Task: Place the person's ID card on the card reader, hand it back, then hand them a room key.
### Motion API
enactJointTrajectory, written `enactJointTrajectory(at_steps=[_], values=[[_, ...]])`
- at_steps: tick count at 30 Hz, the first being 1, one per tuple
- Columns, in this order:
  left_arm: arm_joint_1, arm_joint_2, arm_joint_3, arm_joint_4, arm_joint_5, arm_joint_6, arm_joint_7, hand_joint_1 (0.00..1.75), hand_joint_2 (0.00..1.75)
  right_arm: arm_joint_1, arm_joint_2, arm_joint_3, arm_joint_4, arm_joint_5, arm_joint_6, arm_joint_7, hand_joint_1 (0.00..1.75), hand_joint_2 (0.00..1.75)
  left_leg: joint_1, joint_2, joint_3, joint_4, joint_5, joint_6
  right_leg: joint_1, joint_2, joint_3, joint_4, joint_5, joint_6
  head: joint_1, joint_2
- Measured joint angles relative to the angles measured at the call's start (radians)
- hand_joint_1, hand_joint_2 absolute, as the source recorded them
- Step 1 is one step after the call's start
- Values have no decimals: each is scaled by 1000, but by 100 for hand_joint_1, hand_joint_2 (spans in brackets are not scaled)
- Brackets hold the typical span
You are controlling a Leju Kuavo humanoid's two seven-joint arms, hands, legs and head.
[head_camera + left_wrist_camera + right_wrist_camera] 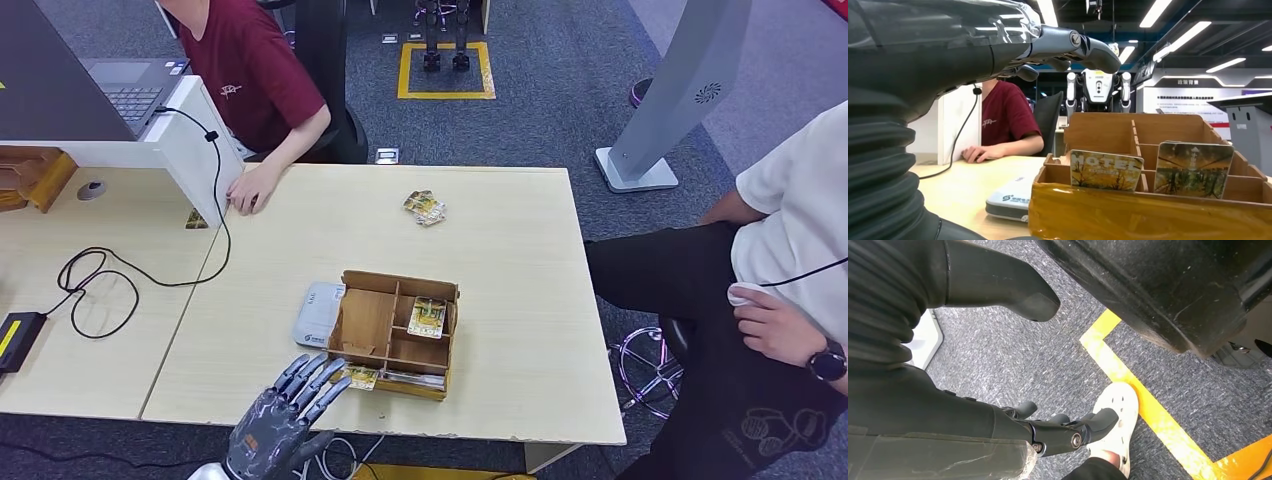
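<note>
A wooden compartment box [395, 335] stands near the table's front edge, with hotel key cards [427, 317] upright in its slots; two of these cards [1193, 169] face the left wrist view. A white card reader [318, 313] lies flat against the box's left side, also seen as the reader [1010, 197] in the left wrist view. A few more cards [425, 207] lie loose at the table's far side. My left hand [283, 412] hovers over the front edge just left of the box, fingers spread and holding nothing. My right hand [1048, 432] hangs above the carpet, fingers apart, empty.
A person in a dark red shirt [250, 65] sits at the far left, one hand [250, 188] on the table. Another person in a white shirt [790, 250] sits at the right. A black cable [100, 280] loops over the left desk beside a laptop [130, 85].
</note>
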Motion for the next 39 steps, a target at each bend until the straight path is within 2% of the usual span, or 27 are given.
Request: enactJointTrajectory(at_steps=[13, 27, 39], values=[[-47, -79, -40, 41, -26, 0, 1, 0, 175, -2, 0, 0, 0, 5, 1, 0, 0, 175, 0, 0, 0, 0, 0, 0, 0, 0, 0, 0, 0, 0, 0, 0], [-86, -124, -72, 92, -14, 0, 20, 0, 175, -4, 0, 0, 0, 18, 4, 0, 0, 175, 0, 0, 0, 0, 0, 0, 0, 0, 0, 0, 0, 0, 0, 0], [-120, -137, -81, 179, -8, 0, 69, 0, 175, -6, 0, 0, 0, 20, 5, 0, 0, 175, 0, 0, 0, 0, 0, 0, 0, 0, 0, 0, 0, 0, 0, 0]])
